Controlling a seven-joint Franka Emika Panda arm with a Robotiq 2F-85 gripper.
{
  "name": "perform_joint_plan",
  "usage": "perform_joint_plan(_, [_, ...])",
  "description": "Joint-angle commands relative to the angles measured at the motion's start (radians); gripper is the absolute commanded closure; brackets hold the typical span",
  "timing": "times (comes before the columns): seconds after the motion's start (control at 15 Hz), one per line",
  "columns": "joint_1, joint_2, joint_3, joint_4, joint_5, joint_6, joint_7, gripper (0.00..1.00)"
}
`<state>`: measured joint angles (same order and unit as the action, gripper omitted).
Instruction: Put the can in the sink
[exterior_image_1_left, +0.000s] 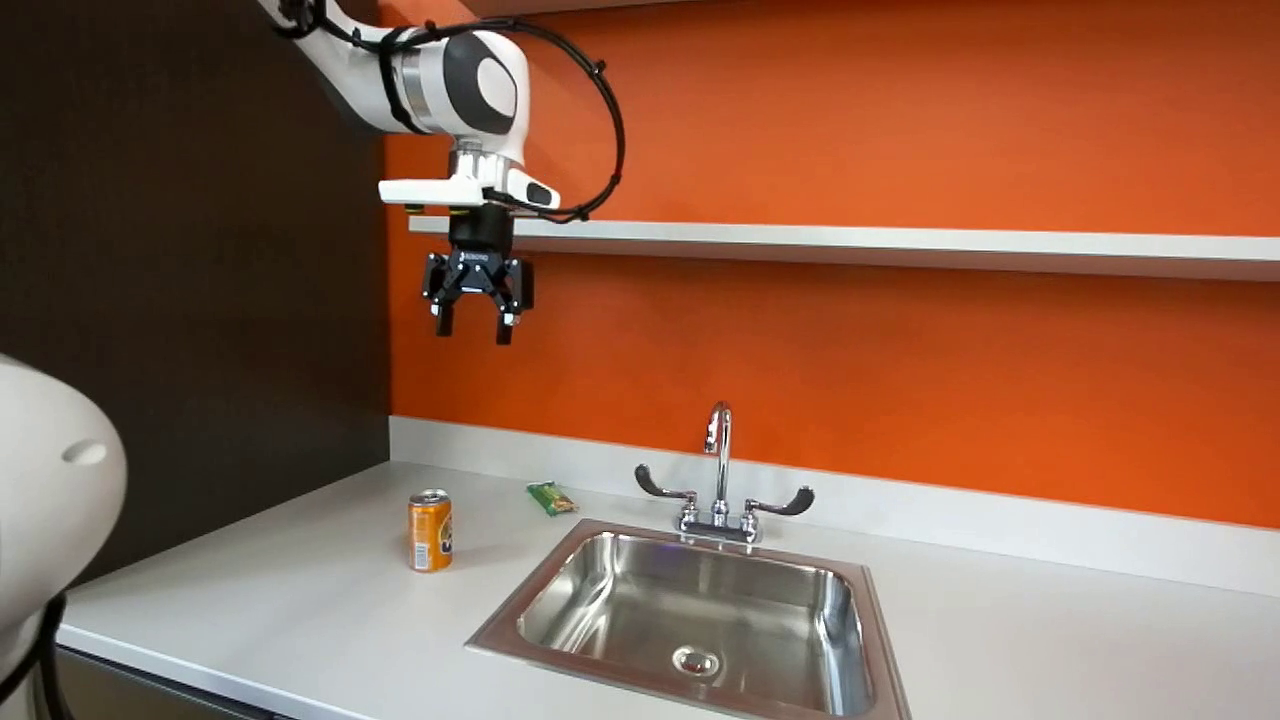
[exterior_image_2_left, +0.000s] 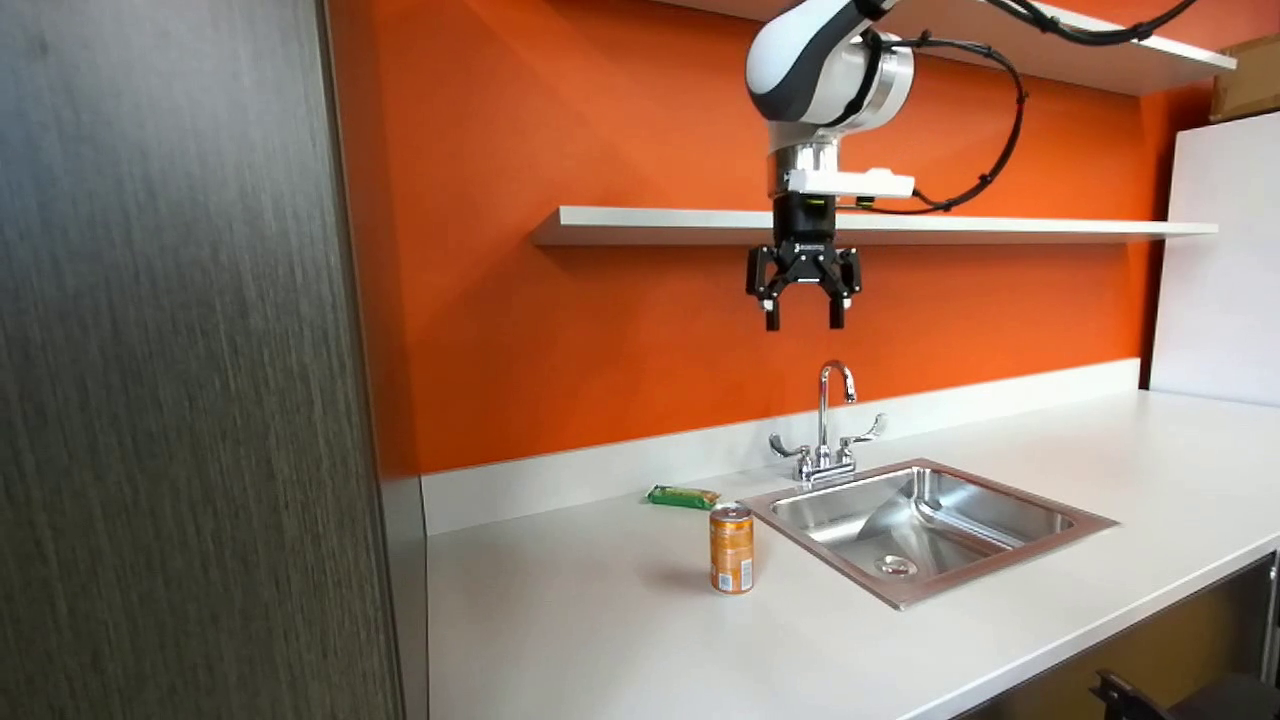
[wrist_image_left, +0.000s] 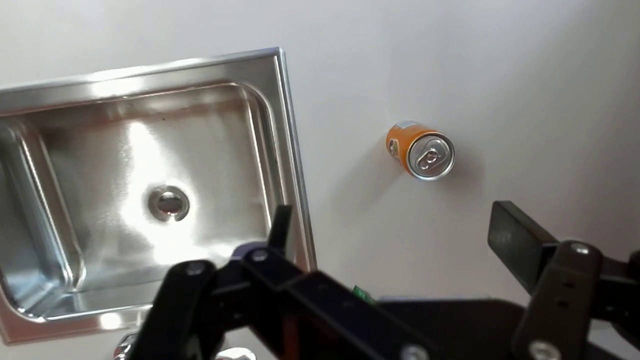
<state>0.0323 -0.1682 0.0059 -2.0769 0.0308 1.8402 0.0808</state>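
Observation:
The orange can (exterior_image_1_left: 430, 538) with a silvery top stands upright on the white counter beside the sink (exterior_image_1_left: 640, 610). In an exterior view the can (exterior_image_2_left: 732, 550) is in front of the green item, left of the sink (exterior_image_2_left: 960, 590). In the wrist view the can (wrist_image_left: 417, 150) is right of the sink (wrist_image_left: 210, 150), ahead of and between the fingertips. My gripper (exterior_image_1_left: 474, 335) points down, open and empty, high above the counter; it also shows in an exterior view (exterior_image_2_left: 804, 325). In the wrist view its fingers (wrist_image_left: 392, 217) are wide apart.
A chrome two-handled faucet (exterior_image_1_left: 721, 465) stands behind the basin. A small flat green item (exterior_image_1_left: 552, 498) lies near the back wall, mostly hidden by the gripper in the wrist view (wrist_image_left: 362, 294). A white shelf (exterior_image_1_left: 850, 240) runs along the orange wall. A dark panel (exterior_image_2_left: 190, 380) bounds the counter.

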Motion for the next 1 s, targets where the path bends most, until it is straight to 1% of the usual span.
perform_joint_plan(0.0, [0.01, 0.055, 0.029, -0.006, -0.01, 0.028, 0.003, 0.0])
perform_joint_plan(0.47, [0.037, 0.174, 0.049, -0.035, 0.008, 0.129, -0.038, 0.0])
perform_joint_plan(0.93, [0.051, 0.274, 0.071, -0.039, 0.063, 0.23, -0.115, 0.0])
